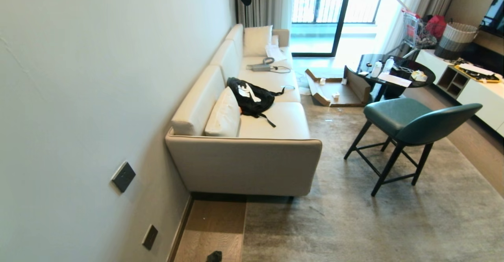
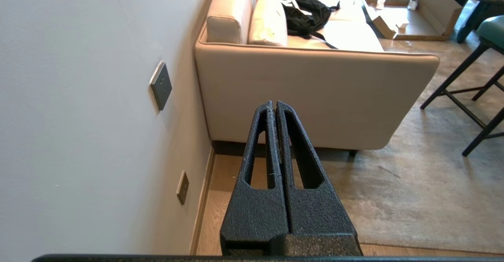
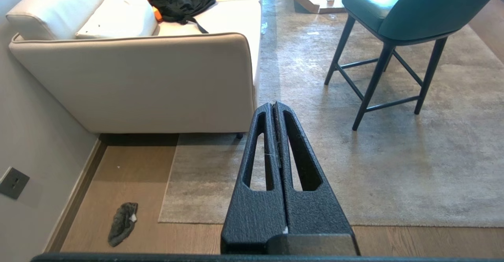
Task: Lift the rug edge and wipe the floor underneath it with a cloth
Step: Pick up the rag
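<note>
A living room: a cream sofa (image 1: 252,136) runs along the left wall toward a far balcony door, with a black bag (image 1: 252,96) on its seat. A teal chair (image 1: 409,124) stands to the right on a large grey-beige rug (image 1: 354,214), and a round black table (image 1: 393,71) sits farther back. The rug edge (image 3: 167,187) and its near-left corner lie flat on the brown plank floor (image 3: 130,163), just in front of the sofa's near end. The cloth (image 3: 123,222), small and dark grey, lies crumpled on the bare floor to the left of that corner, near the skirting and apart from the rug. The left claw (image 2: 275,105) hangs in the air with its fingers pressed together, holding nothing. The right claw (image 3: 273,106) is likewise fully closed and empty, above the rug's near edge.
</note>
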Controlling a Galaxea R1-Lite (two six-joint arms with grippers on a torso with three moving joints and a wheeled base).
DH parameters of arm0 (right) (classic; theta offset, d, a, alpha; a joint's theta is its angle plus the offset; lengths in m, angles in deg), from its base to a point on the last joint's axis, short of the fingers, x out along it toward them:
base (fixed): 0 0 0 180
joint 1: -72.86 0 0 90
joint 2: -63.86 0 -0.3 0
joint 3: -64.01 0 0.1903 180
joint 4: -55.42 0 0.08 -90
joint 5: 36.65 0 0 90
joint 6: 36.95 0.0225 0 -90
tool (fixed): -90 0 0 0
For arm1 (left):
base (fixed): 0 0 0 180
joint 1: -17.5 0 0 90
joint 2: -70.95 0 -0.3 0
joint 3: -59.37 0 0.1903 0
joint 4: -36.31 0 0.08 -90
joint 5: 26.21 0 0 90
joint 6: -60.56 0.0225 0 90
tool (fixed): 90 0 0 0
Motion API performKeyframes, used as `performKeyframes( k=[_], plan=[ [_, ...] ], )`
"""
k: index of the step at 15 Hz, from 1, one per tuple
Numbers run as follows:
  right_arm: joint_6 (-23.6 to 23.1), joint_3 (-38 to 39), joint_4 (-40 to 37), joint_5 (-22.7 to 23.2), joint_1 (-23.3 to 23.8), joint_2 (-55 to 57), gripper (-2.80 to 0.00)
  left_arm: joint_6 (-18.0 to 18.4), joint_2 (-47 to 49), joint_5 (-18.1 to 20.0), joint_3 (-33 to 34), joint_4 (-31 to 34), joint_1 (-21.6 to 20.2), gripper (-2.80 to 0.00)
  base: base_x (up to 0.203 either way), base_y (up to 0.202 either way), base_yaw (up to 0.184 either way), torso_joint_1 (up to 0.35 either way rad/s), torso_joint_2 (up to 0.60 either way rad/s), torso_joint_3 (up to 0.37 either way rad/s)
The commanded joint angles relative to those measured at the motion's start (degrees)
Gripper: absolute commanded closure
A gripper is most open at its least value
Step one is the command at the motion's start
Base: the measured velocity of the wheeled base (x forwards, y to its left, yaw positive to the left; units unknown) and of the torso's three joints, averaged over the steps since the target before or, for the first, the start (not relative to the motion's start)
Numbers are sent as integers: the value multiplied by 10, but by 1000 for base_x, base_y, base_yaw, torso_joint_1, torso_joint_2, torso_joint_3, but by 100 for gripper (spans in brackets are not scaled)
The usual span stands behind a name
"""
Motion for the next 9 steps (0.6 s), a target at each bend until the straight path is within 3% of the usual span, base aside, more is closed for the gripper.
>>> performKeyframes(
  k=[1, 9],
  plan=[
    [0, 0, 0, 0, 0, 0, 0, 0, 0, 0, 0, 0, 0, 0, 0, 0, 0, 0, 0, 0],
    [2, -1, -1, -1, 0, 0, 0, -1, 0, 0, 0, 0, 0, 0, 0, 0, 0, 0, 0, 0]
  ],
)
